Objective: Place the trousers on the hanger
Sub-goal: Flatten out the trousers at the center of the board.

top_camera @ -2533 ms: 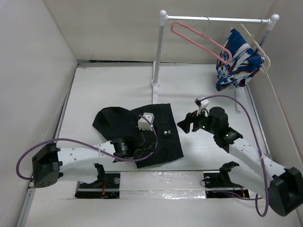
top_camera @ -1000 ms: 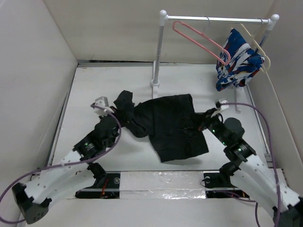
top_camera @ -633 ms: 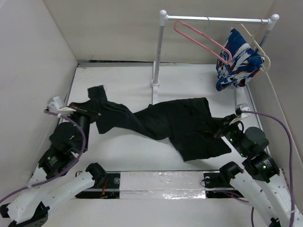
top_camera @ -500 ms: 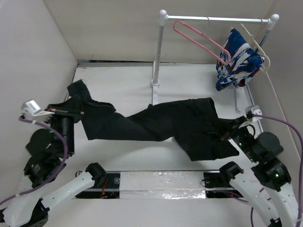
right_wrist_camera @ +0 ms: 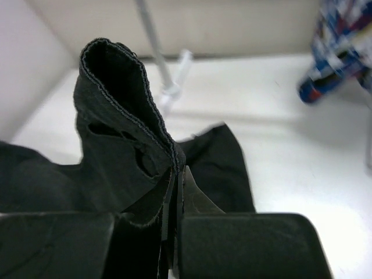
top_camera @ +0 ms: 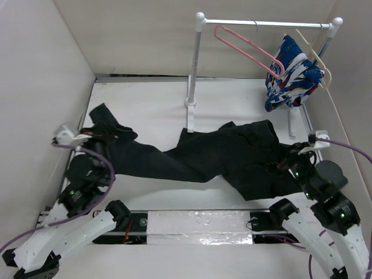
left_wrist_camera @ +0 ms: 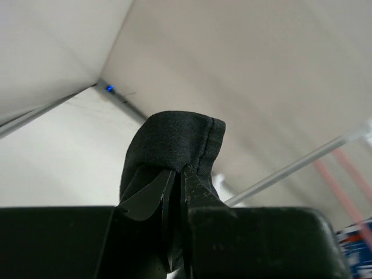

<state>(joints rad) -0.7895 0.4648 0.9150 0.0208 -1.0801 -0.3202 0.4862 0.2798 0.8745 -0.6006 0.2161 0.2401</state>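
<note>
I see the left fingers [left_wrist_camera: 148,197] and right fingers [right_wrist_camera: 195,200] both pinched tight on the trousers [top_camera: 215,157], which stretch across the desk [top_camera: 151,110] between them. The hanger [top_camera: 251,46] hangs on the rail [top_camera: 279,24], well apart.

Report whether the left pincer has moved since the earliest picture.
Yes. The left pincer has swung left, away from the rack post, toward the side wall, pulling the trousers out.

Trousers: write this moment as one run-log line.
left gripper: shut on trousers | right gripper: shut on trousers | hanger: empty, on rail
</note>
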